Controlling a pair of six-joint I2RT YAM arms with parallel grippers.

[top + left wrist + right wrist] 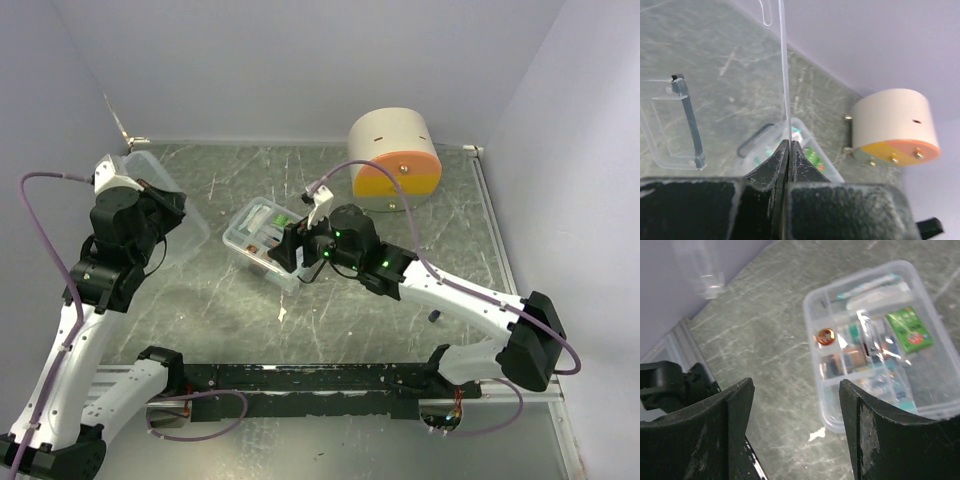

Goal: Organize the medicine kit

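A clear plastic kit box (262, 240) sits open mid-table, holding a green packet (909, 329), a small orange roll (825, 336) and several sachets in compartments. My left gripper (158, 215) is shut on the edge of the clear lid (715, 80) and holds it up at the left, above the table; the lid has a grey handle (690, 120). My right gripper (292, 245) is open and empty, hovering at the box's near right corner; the box (875, 345) lies just beyond its fingers (737, 405).
A round cream drum with an orange face (395, 160) stands at the back right and also shows in the left wrist view (895, 130). A small dark bit (434, 316) lies on the table near the right arm. Walls close in on three sides.
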